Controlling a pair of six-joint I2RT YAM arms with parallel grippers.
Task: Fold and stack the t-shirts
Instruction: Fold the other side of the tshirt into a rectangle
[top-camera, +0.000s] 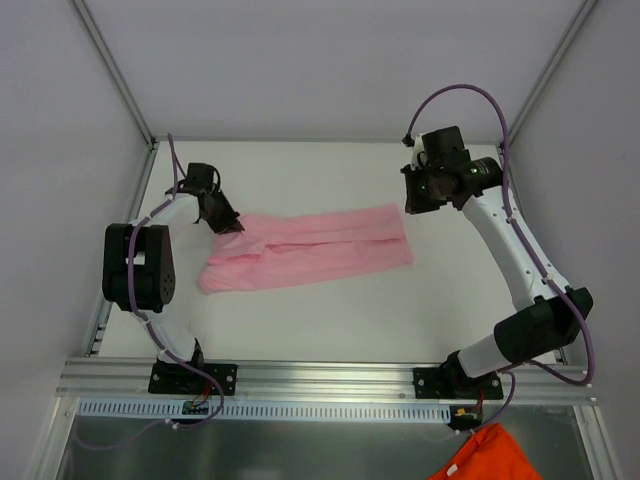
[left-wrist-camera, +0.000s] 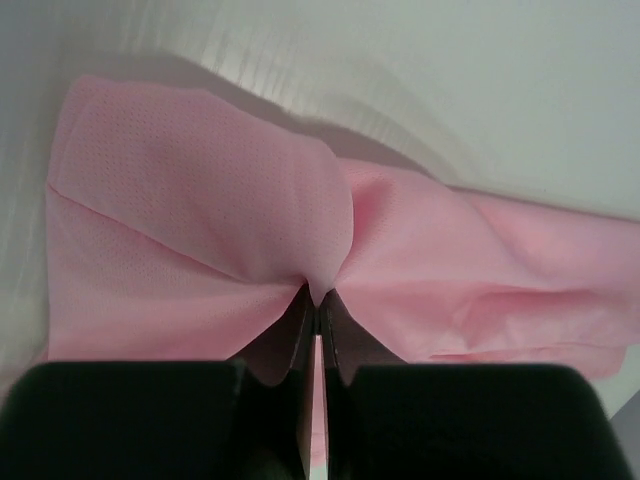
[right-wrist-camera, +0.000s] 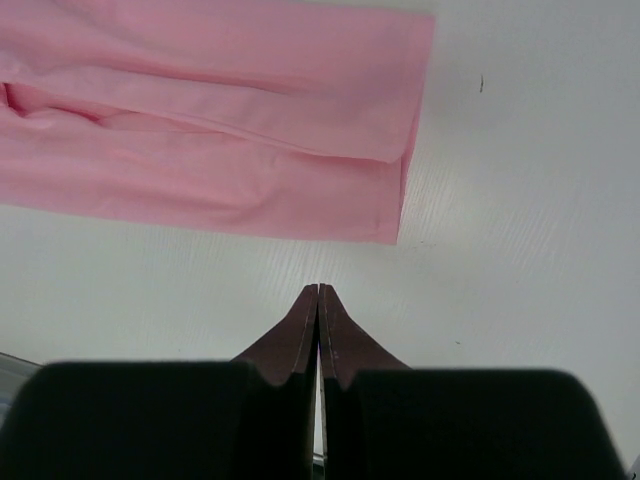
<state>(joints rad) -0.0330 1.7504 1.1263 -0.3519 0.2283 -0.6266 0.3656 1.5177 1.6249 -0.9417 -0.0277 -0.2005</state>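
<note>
The pink t-shirt lies as a long folded strip across the middle of the table. The left gripper is clamped on a pinch of fabric at its left end. The right gripper has its fingers pressed together on nothing, just beyond the t-shirt's right edge.

My overhead camera sits high above and behind the near edge of the table, looking down and forward. From that far off, the whole pink t-shirt fits in one picture. My left wrist camera rides just behind the left gripper and faces along its fingers, very close on one bunched end of the shirt. My right wrist camera looks past the right gripper from somewhat farther off, down at the table and the shirt's square end. All three views share the shirt, and the two wrist views show its opposite ends.
</note>
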